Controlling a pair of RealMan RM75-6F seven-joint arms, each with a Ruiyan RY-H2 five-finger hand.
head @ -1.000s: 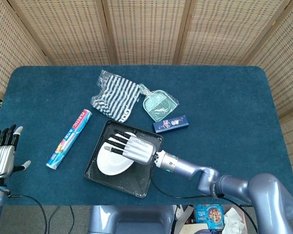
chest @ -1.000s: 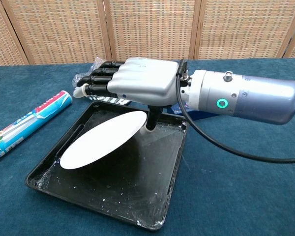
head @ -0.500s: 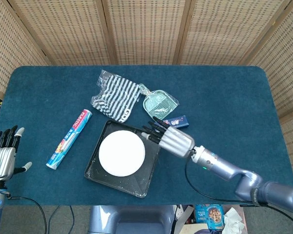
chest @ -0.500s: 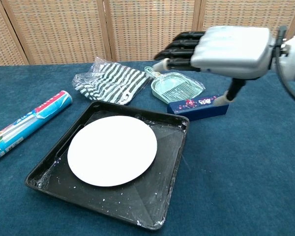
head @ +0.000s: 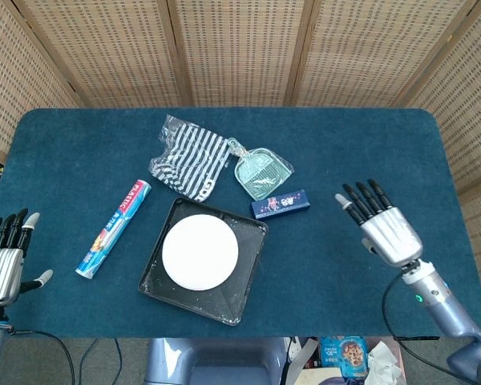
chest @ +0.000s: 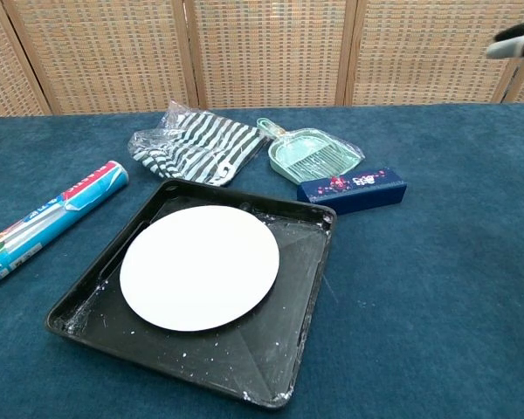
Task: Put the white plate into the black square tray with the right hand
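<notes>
The white plate (head: 200, 252) (chest: 200, 266) lies flat inside the black square tray (head: 244, 279) (chest: 293, 332) near the table's front. My right hand (head: 382, 224) hovers far to the right of the tray, fingers spread and holding nothing; in the chest view only its fingertips (chest: 513, 41) show at the top right corner. My left hand (head: 4, 257) stays at the table's left front edge, fingers extended and empty.
A blue foil roll (head: 114, 228) (chest: 48, 220) lies left of the tray. Behind the tray are a striped bag (head: 190, 158) (chest: 196, 144), a mint dustpan (head: 262, 174) (chest: 317, 154) and a dark blue box (head: 280, 204) (chest: 352, 189).
My right hand released the plate, which dropped flat into the tray, then drew back far to the right. The left hand has barely moved.
</notes>
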